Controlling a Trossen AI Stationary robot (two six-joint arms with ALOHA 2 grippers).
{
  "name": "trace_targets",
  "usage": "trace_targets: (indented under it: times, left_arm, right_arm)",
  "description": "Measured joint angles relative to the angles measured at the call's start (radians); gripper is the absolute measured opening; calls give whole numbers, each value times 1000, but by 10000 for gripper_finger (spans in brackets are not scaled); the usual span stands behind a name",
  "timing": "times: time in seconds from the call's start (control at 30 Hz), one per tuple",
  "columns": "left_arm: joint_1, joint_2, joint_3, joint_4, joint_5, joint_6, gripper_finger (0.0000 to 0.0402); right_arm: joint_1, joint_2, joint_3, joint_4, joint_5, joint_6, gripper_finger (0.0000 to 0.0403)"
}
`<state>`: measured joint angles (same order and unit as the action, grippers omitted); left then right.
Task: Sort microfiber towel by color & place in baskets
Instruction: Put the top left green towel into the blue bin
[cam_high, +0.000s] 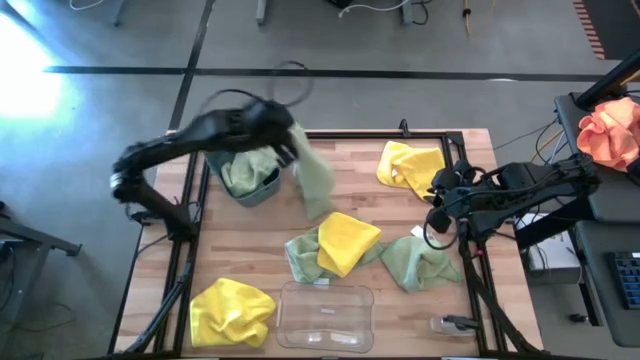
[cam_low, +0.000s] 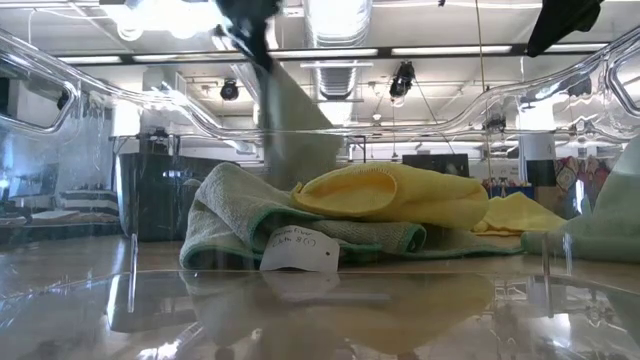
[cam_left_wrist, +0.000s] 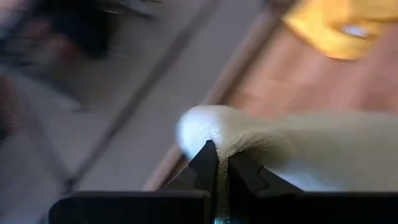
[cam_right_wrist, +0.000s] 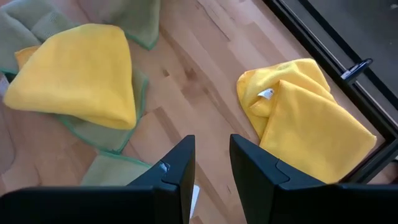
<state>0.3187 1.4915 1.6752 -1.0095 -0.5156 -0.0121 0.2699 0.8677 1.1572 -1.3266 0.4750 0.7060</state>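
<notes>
My left gripper (cam_high: 287, 137) is above the table's far left part, beside the dark teal basket (cam_high: 262, 188), and is shut on a sage green towel (cam_high: 315, 182). Another green towel (cam_high: 240, 170) lies in that basket. My right gripper (cam_right_wrist: 211, 163) is open and hovers over the right part of the table, touching nothing. Yellow towels lie at the far right (cam_high: 410, 165), in the middle on a green one (cam_high: 345, 240) and at the near left (cam_high: 232, 310). A further green towel (cam_high: 420, 262) lies at the near right. The clear basket (cam_high: 325, 315) stands at the near edge. My left gripper pinches the sage green towel between its two fingers at a bunched fold or edge (cam_left_wrist: 214, 134) at its top end. The towel hangs slack below the fingers (cam_low: 290, 130), lifted clear of the table. One layer or several, I cannot tell.
An orange-pink cloth bundle (cam_high: 610, 130) lies on a stand to the right, off the table. A white tag (cam_low: 300, 250) shows on the middle green towel (cam_low: 235, 220). Bare wood lies between the teal basket and the far right yellow towel.
</notes>
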Motion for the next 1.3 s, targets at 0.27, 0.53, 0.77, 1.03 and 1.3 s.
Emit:
trace_targets:
  times: [0.27, 0.53, 0.77, 1.03, 1.3]
  left_arm:
    - [16, -220, 0, -86, -250, -37, 1]
    - [24, -347, 0, -286, -461, -198, 1]
    - [24, -392, -14, -567, -394, -470, 1]
    - [23, -421, -246, -471, -251, -442, 1]
    - [22, -422, -450, -367, -256, -442, 18]
  right_arm:
    - [0, 0, 0, 1, 1, 4, 93]
    - [0, 0, 0, 3, 0, 70, 93]
    - [0, 0, 0, 4, 0, 82, 93]
    - [0, 0, 0, 4, 11, 79, 93]
    - [0, 0, 0, 3, 23, 79, 93]
